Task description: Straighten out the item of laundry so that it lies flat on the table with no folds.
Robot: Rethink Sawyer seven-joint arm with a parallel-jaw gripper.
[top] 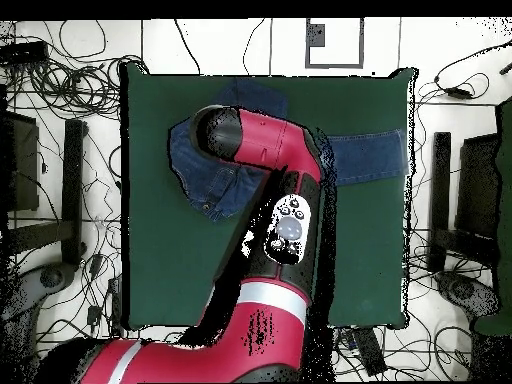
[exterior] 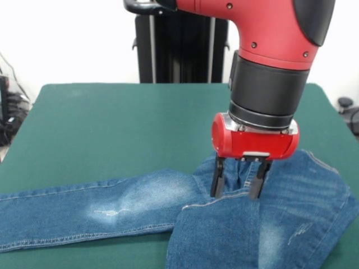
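One pair of folded jeans (exterior: 235, 224) on green table (exterior: 112, 129), one gripper (exterior: 236, 193) parted, fingertips above denim

The pair of blue denim jeans (exterior: 235, 224) across the lower part of the front view is mid blue with faded whitish patches, one on the leg at lower left and another near the bottom centre-right; tan stitching runs along its seams and hems. Under it the large table's cloth top (exterior: 112, 129) is a plain dark green. The robot arm (exterior: 269, 33) at upper right has a glossy red shell with a wide black collar. Below this, the gripper (exterior: 239, 189) has a red body with thin black fingers (exterior: 217, 178).
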